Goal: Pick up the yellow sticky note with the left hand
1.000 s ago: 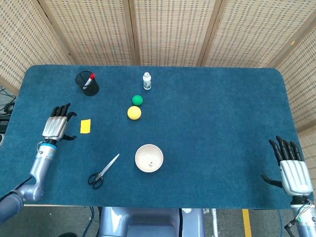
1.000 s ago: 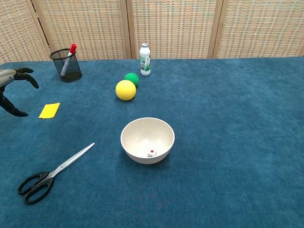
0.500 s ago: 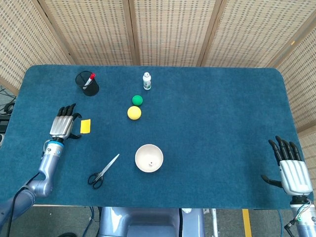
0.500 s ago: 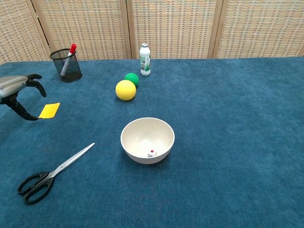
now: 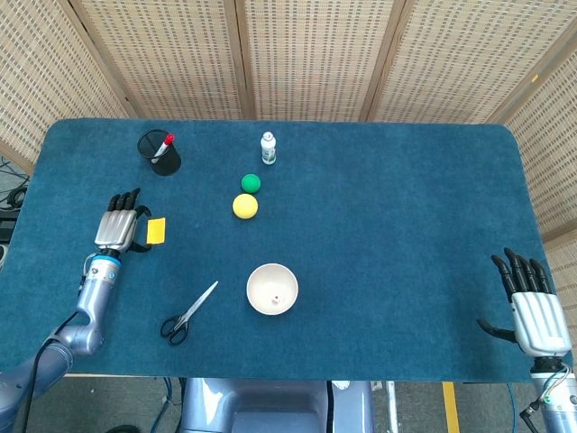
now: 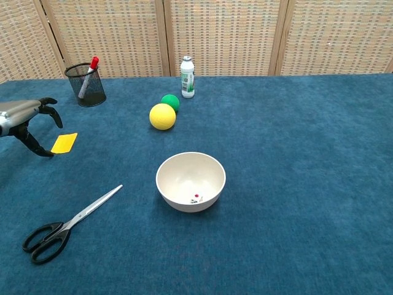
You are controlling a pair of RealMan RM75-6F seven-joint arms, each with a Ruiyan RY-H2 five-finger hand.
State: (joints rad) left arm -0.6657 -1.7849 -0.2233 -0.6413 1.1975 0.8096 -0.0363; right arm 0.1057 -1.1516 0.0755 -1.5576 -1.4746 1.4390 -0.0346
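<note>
The yellow sticky note lies flat on the blue table at the left. My left hand hovers just left of it, fingers spread and empty; its thumb tip comes down close to the note's left edge in the chest view. My right hand hovers open at the table's front right corner, far from the note, and shows only in the head view.
A black mesh pen cup with a red marker stands behind the note. Scissors lie in front of it. A white bowl, a yellow ball, a green ball and a small bottle occupy the middle.
My left hand has moved right toward the sticky note, closing the gap to its left edge. The right hand has stayed still.
</note>
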